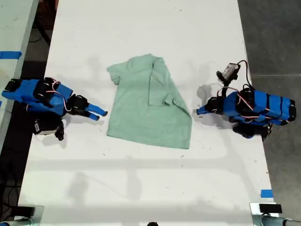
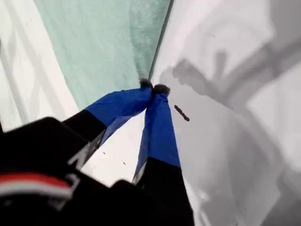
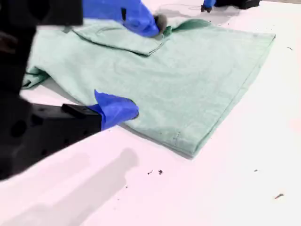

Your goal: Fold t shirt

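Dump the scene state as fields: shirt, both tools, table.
t shirt: mint green, lying flat; its side at the exterior view's right is folded in over the middle, sleeve on top
table: white, holds only the shirt and the two arms
my first tool: shut, tips at the shirt's edge on the exterior view's right; no cloth visibly pinched
my second tool: open, at the shirt's edge on the exterior view's left, holding nothing
fold progress: one side folded in; other sleeve spread out
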